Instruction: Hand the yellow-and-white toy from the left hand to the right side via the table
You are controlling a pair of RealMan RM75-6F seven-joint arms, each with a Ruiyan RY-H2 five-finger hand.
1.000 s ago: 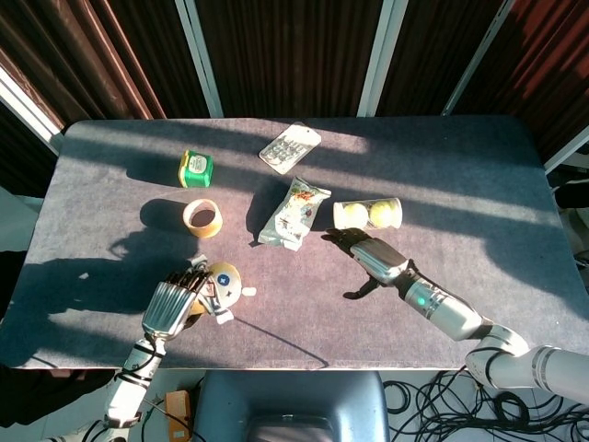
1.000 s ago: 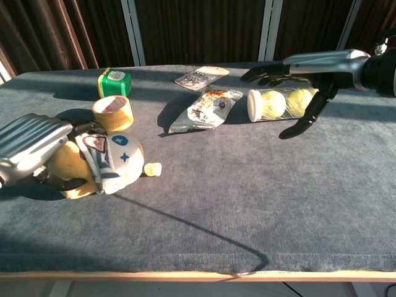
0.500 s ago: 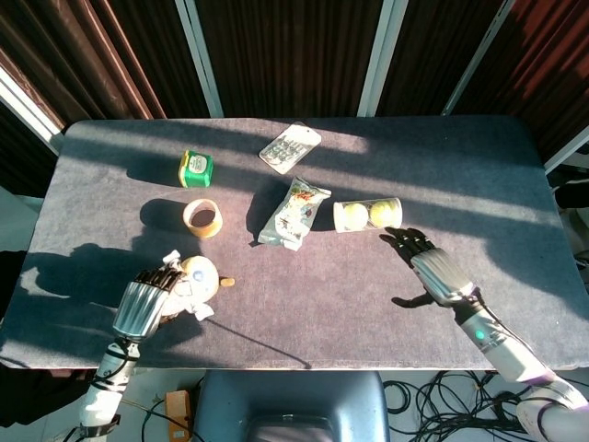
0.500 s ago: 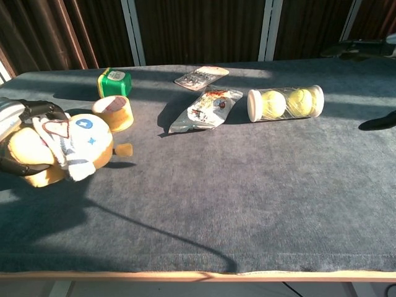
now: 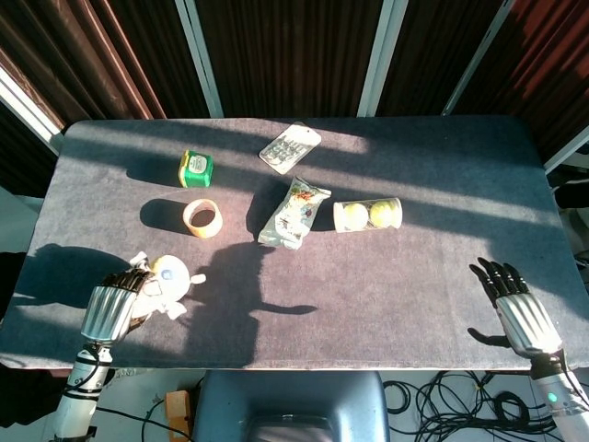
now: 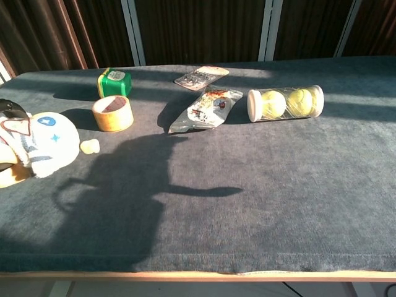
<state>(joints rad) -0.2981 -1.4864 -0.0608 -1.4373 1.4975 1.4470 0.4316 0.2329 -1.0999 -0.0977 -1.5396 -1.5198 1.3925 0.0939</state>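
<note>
The yellow-and-white toy [image 5: 164, 279] is a round plush with a blue dot and a striped scarf. My left hand [image 5: 112, 309] grips it at the table's front left, lifted a little above the cloth. In the chest view the toy [image 6: 38, 145] shows at the far left edge, and only a dark bit of the hand shows behind it. My right hand [image 5: 515, 308] hangs over the front right corner with its fingers spread and nothing in it. The chest view does not show the right hand.
A tape roll [image 5: 202, 217] and a green tin [image 5: 195, 168] stand at the back left. A snack bag [image 5: 294, 212], a blister pack [image 5: 290, 147] and a clear tube of tennis balls [image 5: 368, 215] lie mid-table. The table's front edge [image 6: 198, 272] runs near.
My left hand has carried the toy leftward and up, away from the middle. My right hand has drawn back from the tennis-ball tube to the front right corner.
</note>
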